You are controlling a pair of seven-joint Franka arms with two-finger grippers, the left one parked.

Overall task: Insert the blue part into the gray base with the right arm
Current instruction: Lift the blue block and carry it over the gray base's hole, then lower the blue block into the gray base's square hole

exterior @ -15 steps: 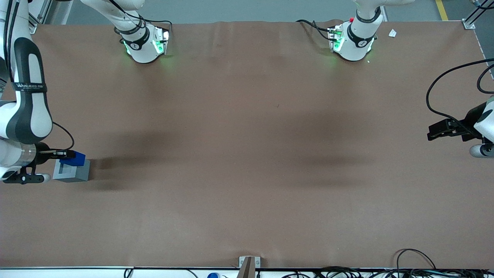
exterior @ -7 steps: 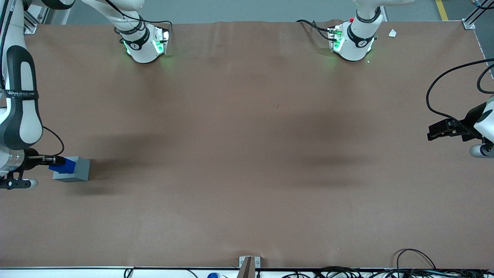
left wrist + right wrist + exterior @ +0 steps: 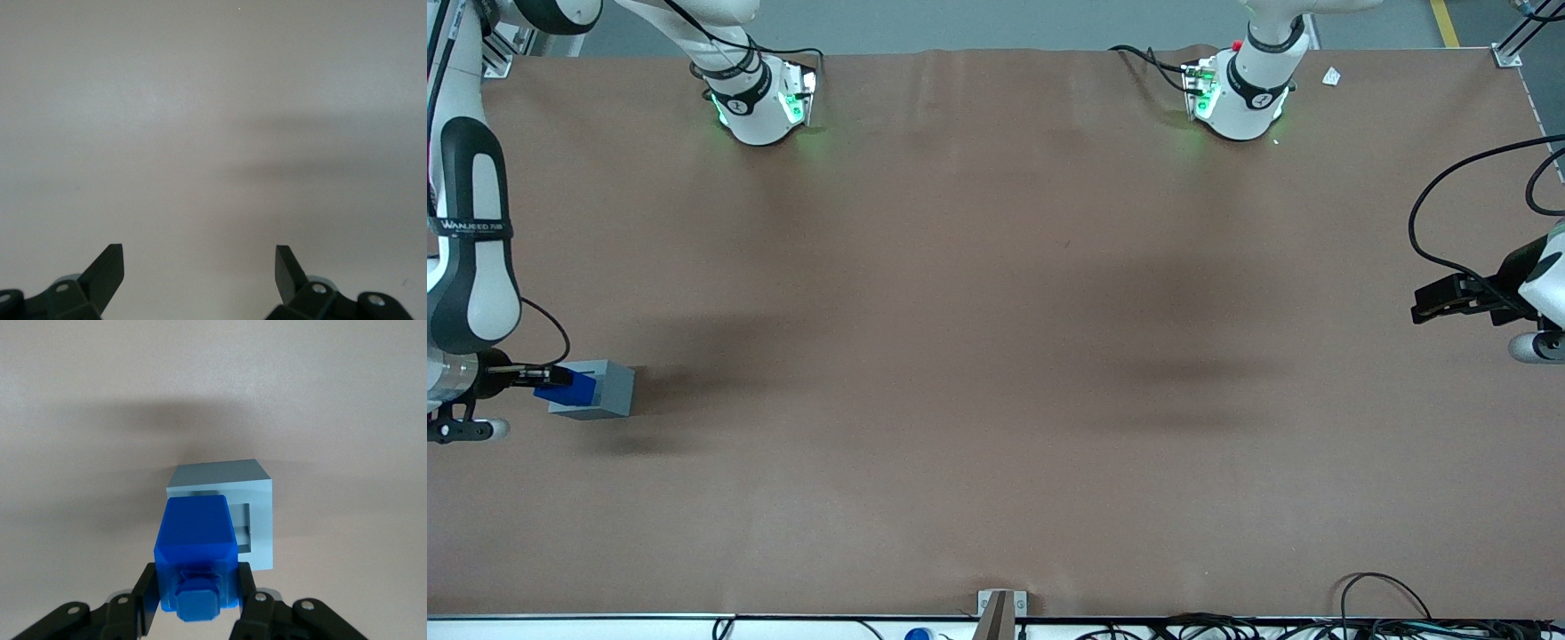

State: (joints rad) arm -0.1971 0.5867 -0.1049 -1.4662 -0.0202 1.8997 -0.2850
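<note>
the blue part [image 3: 195,550] is a small bright blue block, wider in the body and ending in a narrower stud with clipped corners; in the right wrist view that stud end faces the camera while the plain end points toward the gray base [image 3: 257,513]. its surfaces are smooth and glossy, with no markings that i can make out.

the gray base is a light gray cube standing on the brown table cover [image 3: 996,356], far toward the working arm's end of the table. its top face carries a square socket [image 3: 244,532], and part of that opening shows just beside the blue block. the blue part overlaps the cube's top on one side of the socket; whether any of it sits inside the opening i cannot tell, and the part of the recess that shows has nothing in it.

the gripper [image 3: 197,593] of the right arm [image 3: 467,258] hangs low over the cube's outer edge, and its black fingers [image 3: 150,593] are closed against the two sides of the blue part, near the stud end. in the front view the blue part [image 3: 567,388] sits between the gripper [image 3: 547,380] and the gray base [image 3: 600,391], held upright over the cube's top.
</note>
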